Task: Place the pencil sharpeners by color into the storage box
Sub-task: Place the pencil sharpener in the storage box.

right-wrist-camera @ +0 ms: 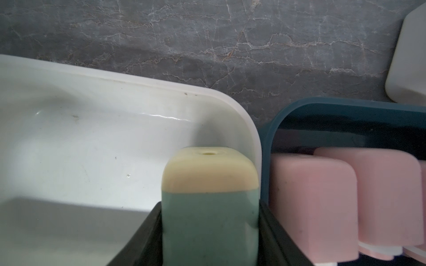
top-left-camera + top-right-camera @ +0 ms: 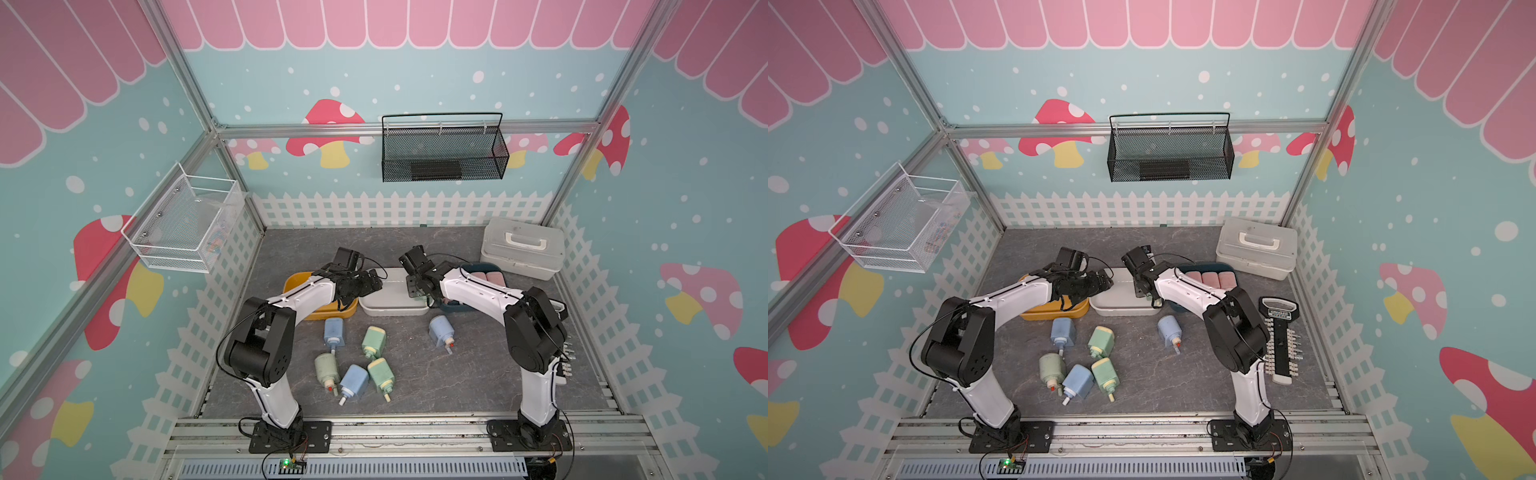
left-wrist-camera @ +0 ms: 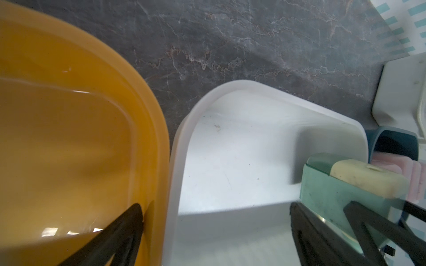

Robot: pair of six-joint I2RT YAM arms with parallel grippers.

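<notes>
Right gripper (image 1: pixel 210 208) pinches green sharpener (image 1: pixel 209 177), a smooth rounded block with cream cap, at glossy white tray (image 1: pixel 92 77) end wall. Left gripper (image 3: pixel 215 214) spread wide. Six loose sharpeners (image 2: pixel 374 340) on grey marbled tabletop (image 2: pixel 457 374); mushroom-print walls (image 2: pixel 415 83).

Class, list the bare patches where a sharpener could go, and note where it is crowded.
Free: the yellow tray, as far as seen; most of the white tray; the table strip between trays and fence. Crowded: blue tray holding pink sharpeners; loose sharpeners clustered front-centre.

It is a lab robot booth: aluminium frame (image 2: pixel 291 129), printed mushroom wall panels (image 2: pixel 415 83), left arm (image 2: pixel 275 390) and right arm (image 2: pixel 538 399) bolted on the near rail (image 2: pixel 395 433).
</notes>
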